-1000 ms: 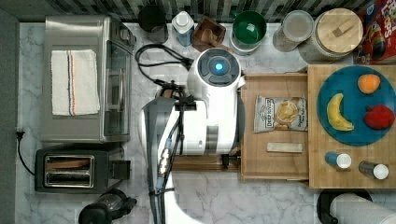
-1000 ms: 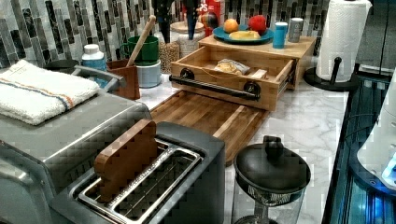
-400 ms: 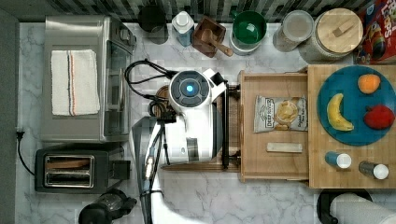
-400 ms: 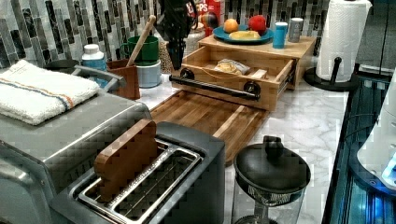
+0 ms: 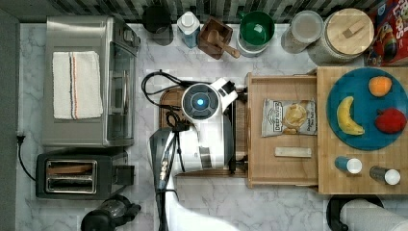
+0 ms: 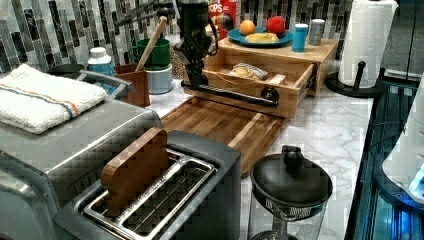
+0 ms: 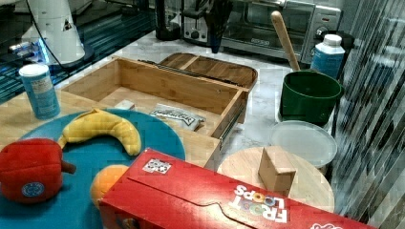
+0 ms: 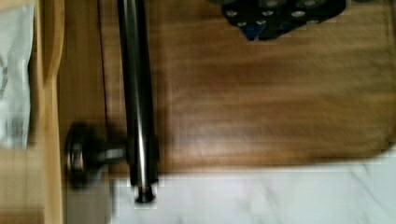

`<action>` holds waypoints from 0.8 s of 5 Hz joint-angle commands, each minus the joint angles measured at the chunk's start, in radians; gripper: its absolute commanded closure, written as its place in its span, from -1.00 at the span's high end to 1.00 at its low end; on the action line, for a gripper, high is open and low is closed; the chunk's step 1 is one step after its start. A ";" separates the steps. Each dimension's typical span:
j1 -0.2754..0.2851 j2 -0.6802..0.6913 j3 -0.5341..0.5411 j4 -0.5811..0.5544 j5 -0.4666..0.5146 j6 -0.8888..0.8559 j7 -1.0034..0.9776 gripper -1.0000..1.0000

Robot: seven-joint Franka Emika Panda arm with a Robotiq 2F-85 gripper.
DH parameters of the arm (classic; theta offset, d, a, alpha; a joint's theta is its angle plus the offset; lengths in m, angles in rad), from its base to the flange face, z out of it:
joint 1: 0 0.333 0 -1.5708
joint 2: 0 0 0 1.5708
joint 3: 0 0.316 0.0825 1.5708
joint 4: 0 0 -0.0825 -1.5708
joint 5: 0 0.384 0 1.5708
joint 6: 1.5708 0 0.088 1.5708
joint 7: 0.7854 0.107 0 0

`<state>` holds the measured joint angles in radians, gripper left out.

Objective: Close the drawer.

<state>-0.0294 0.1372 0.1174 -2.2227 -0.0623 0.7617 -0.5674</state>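
My gripper (image 6: 196, 82) hangs tip-down over the brown cutting board (image 6: 220, 122), just beside the far end of the drawer's handle bar (image 6: 227, 93) in the left view. It is pressed together.

The bar (image 8: 135, 93) is a dark metal rod held off the front panel on round posts. I judge it hard, smooth and a little slippery. It is good for hooking, but I would not trust it for a push that might skid off sideways.

Behind it is the drawer (image 5: 284, 166), pulled well out of its wooden box. The box sits toward the counter's (image 5: 269, 207) right edge in the top view, and the drawer front reaches over the cutting board's edge. The drawer is stiff bamboo with raised walls, so it should not flex. I expect it to run on side rails and slide easily. It looks light, holding a bag of chips (image 5: 288, 117) and a small pale stick (image 5: 292, 152).

I judge the best contact is flat against the front panel or the bar near its middle. A shove at one end could rack the drawer in its rails.

Beyond it, the box top carries a blue plate (image 5: 356, 86) of fruit, so the push should be gentle enough not to shift the box.
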 commanded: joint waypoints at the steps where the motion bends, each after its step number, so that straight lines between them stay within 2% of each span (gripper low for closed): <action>1: -0.044 0.053 -0.003 -0.077 0.025 0.106 -0.144 -1.00; 2: -0.059 0.041 -0.014 -0.083 -0.011 0.117 -0.174 -1.00; 3: -0.093 0.029 -0.022 -0.084 -0.003 0.103 -0.248 -1.00; 4: -0.176 0.053 0.003 -0.079 -0.032 0.133 -0.324 -1.00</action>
<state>-0.1299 0.2009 0.1153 -2.3066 -0.0642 0.8755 -0.8032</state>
